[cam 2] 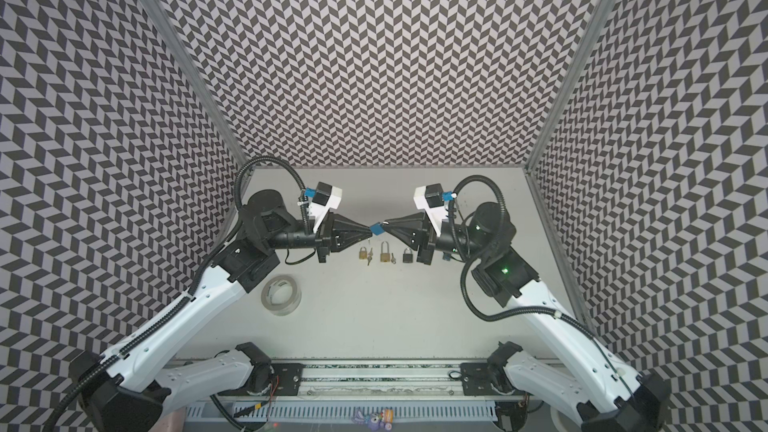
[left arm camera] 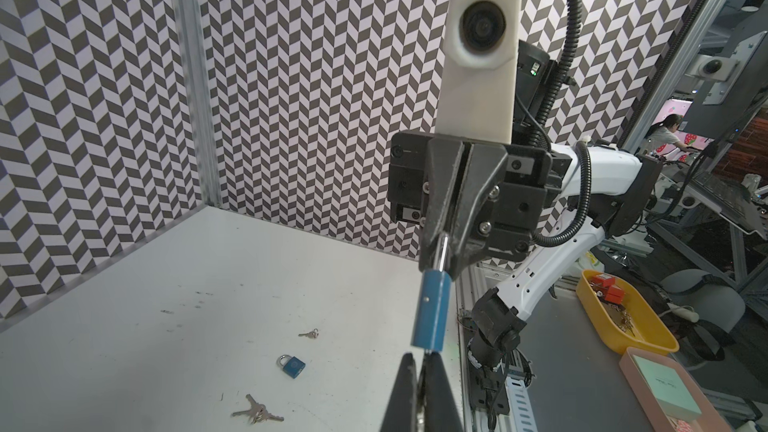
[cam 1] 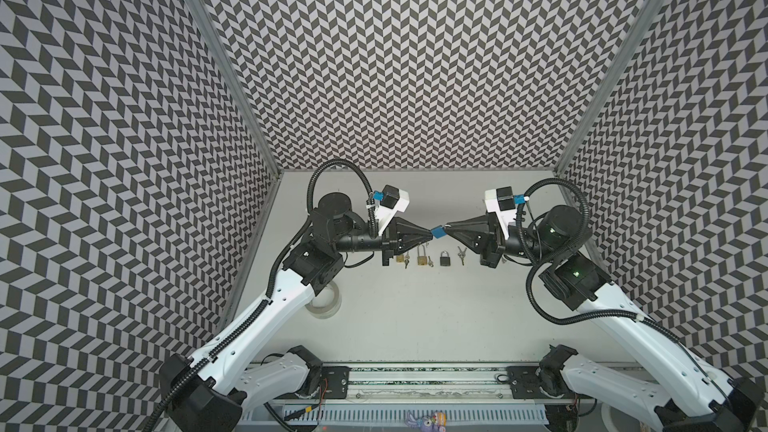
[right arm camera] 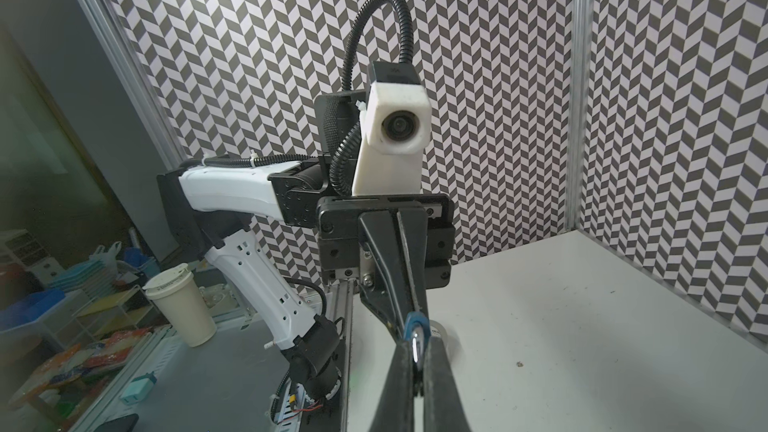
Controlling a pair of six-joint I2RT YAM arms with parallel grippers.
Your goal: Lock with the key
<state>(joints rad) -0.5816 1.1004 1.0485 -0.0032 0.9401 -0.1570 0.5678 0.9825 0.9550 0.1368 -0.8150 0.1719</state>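
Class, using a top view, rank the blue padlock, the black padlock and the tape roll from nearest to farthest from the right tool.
1. blue padlock: gripped by the right tool, raised at centre.
2. black padlock: on the table, in the row.
3. tape roll: far over on the left.

Chevron walls (cam 1: 415,56) (black-and-white), white tabletop (cam 1: 415,317)
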